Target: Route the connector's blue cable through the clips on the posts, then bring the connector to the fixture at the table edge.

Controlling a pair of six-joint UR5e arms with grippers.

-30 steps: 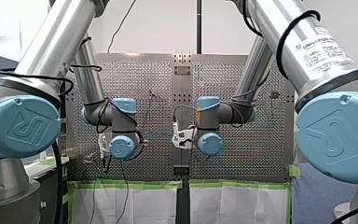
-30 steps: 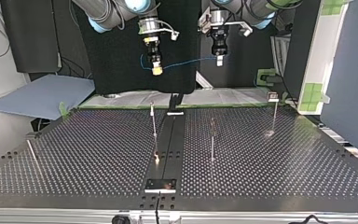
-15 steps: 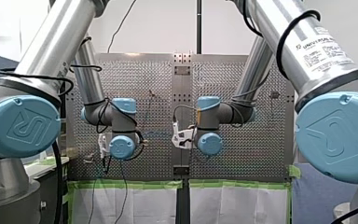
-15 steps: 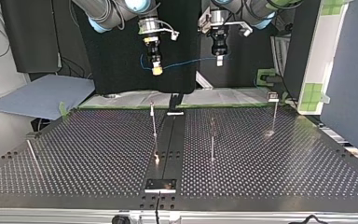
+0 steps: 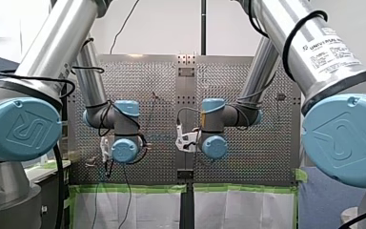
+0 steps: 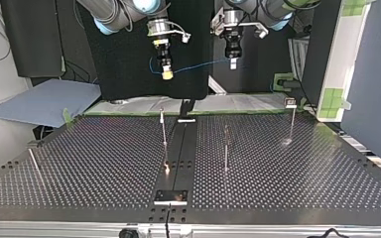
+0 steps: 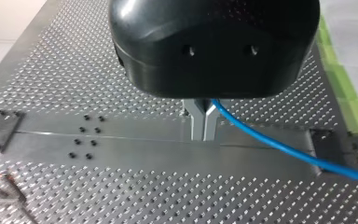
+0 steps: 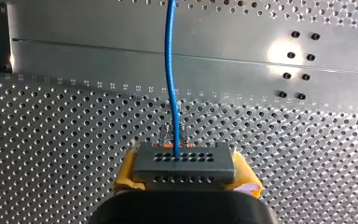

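Right gripper (image 8: 185, 176): its 2 yellow pads (image 8: 127, 173) are clamped on 1 grey connector (image 8: 185, 161), 1 pad per side. 1 blue cable (image 8: 169, 70) leaves the connector's face and runs straight ahead of the gripper.

Left gripper (image 7: 203, 125): its 2 metal fingers (image 7: 196, 122) are pressed together on the cable, which trails off to 1 side.

In the top view, both grippers hang above the perforated table (image 6: 104, 163) with the cable strung between them, well apart from 4 upright posts (image 6: 225, 148). 1 flat plate (image 6: 170, 197) sits at the table's near edge.
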